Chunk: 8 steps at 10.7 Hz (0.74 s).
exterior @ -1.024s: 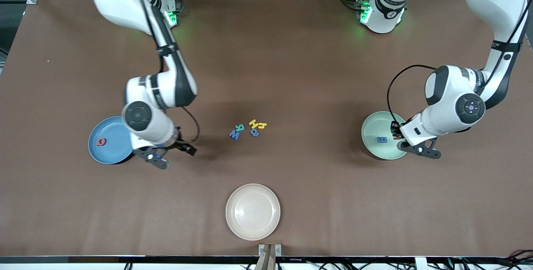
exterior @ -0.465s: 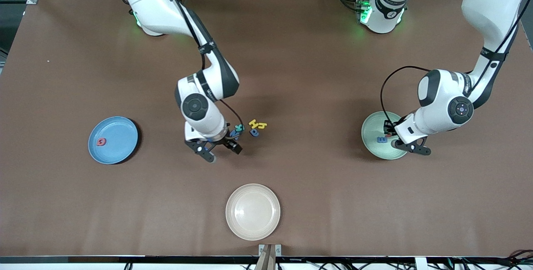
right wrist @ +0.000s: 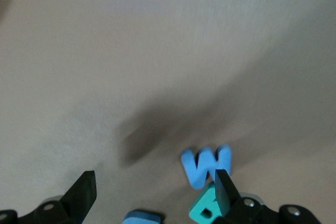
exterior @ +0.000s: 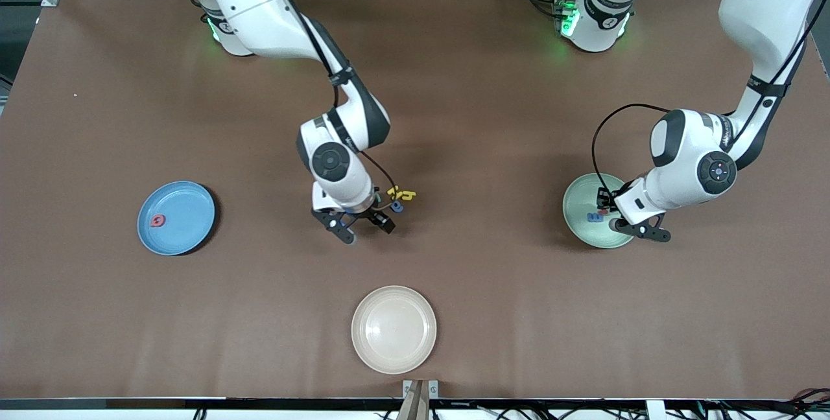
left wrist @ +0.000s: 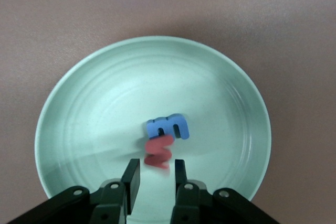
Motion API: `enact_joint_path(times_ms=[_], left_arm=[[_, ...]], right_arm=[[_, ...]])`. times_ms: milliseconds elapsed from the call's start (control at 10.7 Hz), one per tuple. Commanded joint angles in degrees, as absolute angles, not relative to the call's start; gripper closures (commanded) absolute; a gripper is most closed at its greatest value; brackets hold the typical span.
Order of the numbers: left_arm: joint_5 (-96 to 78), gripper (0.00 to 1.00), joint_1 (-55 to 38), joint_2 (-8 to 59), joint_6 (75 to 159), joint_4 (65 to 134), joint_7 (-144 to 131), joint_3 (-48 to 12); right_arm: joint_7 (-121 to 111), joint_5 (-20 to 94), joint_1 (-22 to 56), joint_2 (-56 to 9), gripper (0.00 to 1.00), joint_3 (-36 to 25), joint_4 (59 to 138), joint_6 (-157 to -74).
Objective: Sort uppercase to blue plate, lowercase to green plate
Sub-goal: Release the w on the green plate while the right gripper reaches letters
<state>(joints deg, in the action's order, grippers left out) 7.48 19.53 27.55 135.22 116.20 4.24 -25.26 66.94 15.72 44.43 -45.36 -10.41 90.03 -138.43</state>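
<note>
Mid-sort, both arms over their spots

Nearest me sat a cream plate [exterior: 393, 329] on the surface [exterior: 519, 303]. The blue plate [exterior: 185, 203] held the red Q [exterior: 156, 220]. The right end effector [exterior: 360, 222] hung spread wide over the blue W [right wrist: 206, 165] and teal R [right wrist: 207, 211]. The left end effector [left wrist: 157, 167] hovered over the green plate [left wrist: 84, 108], red w [left wrist: 157, 150] at its tip beside the blue m [left wrist: 168, 126]. Couldn't tell if it had hold of it.
</note>
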Motion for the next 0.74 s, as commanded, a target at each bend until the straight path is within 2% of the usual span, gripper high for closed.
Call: enact_joint_path(times_ms=[0,186,279,372,558,651], left_arm=[[5.98,0.58,20.04,25.15,135.18,116.19,2.99,-25.84],[5.98,0.54,19.95,23.13,133.87,115.93,1.76,-25.84],[6.06,0.48,19.86,21.46,132.29,115.49,0.8,-25.93],[6.06,0.45,19.52,19.79,130.8,115.49,-0.86,-26.01],[6.06,0.29,19.51,16.28,129.12,115.4,-3.85,-28.2],[6.06,0.26,19.42,14.52,127.89,114.79,-5.26,-28.73]], right_arm=[[70.74,16.61,46.05,-48.25,0.0,-10.81,86.05,-138.96],[71.8,16.61,46.23,-48.25,0.0,-10.81,85.17,-138.87],[71.81,16.61,46.32,-48.25,0.0,-10.81,85.08,-138.87],[71.81,16.61,46.32,-48.25,0.0,-10.81,85.08,-138.78],[71.72,16.61,46.32,-48.16,0.0,-10.81,85.08,-138.52],[71.54,16.44,46.32,-48.08,0.0,-10.81,85.17,-138.43]])
